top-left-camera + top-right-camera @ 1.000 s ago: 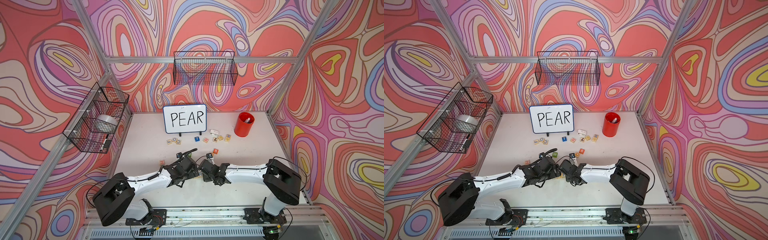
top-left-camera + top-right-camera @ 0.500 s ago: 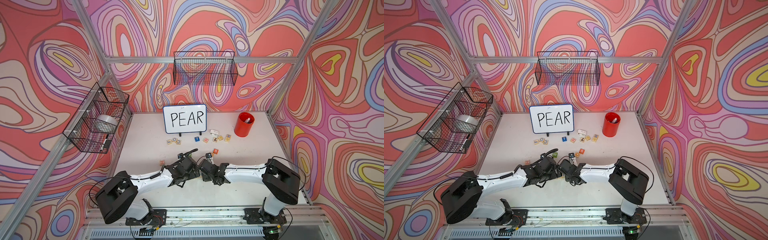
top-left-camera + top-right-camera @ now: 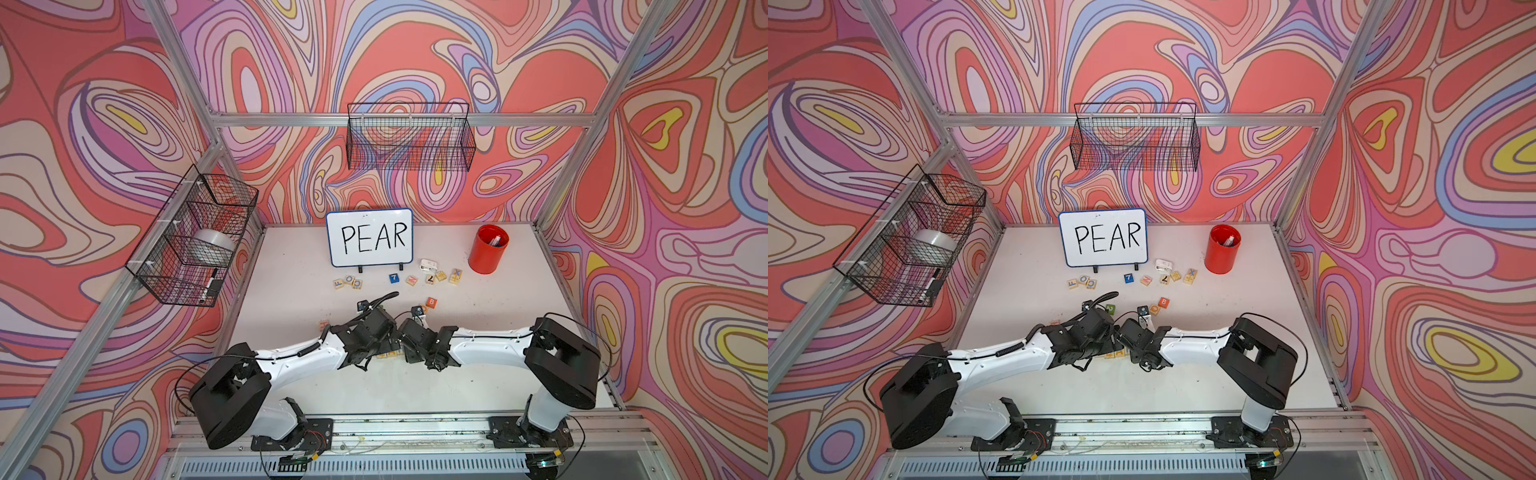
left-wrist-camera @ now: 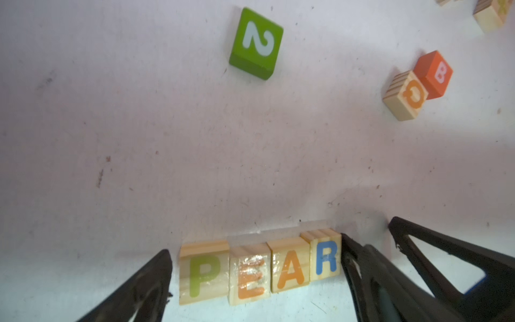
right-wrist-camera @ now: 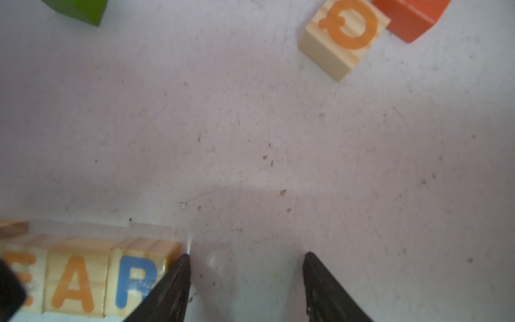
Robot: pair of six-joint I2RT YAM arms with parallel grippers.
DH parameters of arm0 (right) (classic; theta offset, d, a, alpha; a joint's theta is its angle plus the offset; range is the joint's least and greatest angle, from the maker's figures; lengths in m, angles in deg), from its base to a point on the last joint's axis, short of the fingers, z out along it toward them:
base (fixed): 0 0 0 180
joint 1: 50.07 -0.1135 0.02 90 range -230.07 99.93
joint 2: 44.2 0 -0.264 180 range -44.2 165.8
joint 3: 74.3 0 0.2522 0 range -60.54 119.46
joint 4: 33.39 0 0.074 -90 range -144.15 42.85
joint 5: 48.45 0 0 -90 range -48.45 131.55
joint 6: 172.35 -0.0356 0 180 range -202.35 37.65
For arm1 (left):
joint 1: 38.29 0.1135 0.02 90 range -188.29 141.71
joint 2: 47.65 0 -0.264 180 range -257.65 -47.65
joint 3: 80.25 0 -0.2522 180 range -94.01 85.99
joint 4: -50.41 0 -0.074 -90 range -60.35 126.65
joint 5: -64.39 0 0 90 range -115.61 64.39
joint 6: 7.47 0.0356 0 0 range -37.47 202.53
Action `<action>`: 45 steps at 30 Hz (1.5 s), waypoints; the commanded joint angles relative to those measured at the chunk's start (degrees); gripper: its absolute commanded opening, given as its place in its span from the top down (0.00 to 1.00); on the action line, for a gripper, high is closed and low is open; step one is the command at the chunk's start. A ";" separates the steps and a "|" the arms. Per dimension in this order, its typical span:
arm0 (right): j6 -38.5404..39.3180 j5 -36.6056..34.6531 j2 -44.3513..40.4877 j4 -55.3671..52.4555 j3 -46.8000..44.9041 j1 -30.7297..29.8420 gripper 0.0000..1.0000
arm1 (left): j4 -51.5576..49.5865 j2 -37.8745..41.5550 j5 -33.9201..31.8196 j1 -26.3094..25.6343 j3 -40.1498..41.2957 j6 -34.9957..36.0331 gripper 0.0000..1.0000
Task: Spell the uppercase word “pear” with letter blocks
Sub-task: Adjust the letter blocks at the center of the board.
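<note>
Four letter blocks lie side by side in a row that reads PEAR: a yellow-green P (image 4: 203, 271), an orange E (image 4: 249, 274), an orange A (image 4: 289, 267) and a blue R (image 4: 326, 258). My left gripper (image 4: 255, 244) is open wide and straddles the whole row, with one finger beside the P and a dark finger against the R. My right gripper (image 5: 245, 254) is open with bare table between its fingers, and one finger rests against the outer side of the R (image 5: 133, 281). In both top views the two wrists meet over the row (image 3: 388, 355) (image 3: 1117, 354) and hide most of it.
A green 2 block (image 4: 256, 41), a wooden Q block (image 4: 405, 94) and an orange B block (image 4: 433, 74) lie beyond the row. Further back are the PEAR whiteboard (image 3: 370, 243), a red cup (image 3: 488, 249) and more loose blocks (image 3: 347, 282) (image 3: 432, 277). Wire baskets hang on the walls.
The right gripper has stayed where it was. The left arm's elbow has shifted a little. The jaws of both grippers look unchanged.
</note>
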 commanded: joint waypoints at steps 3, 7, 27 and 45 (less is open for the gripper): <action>-0.98 -0.12 -0.89 -0.26 -0.03 -0.40 0.35 | -0.78 -1.90 -2.52 0.11 -3.48 3.01 0.00; -1.19 -0.42 -1.24 -0.60 -0.18 -0.41 0.34 | -1.06 -6.28 -2.01 0.19 -6.55 3.60 0.00; -1.40 -0.82 -1.95 -0.86 -0.88 -0.41 0.34 | -1.00 -11.42 -0.46 0.16 -6.35 -1.50 0.00; -0.76 -1.10 -1.95 -1.19 -0.53 -0.41 0.34 | -2.07 -11.16 0.21 0.14 -4.85 -7.28 0.00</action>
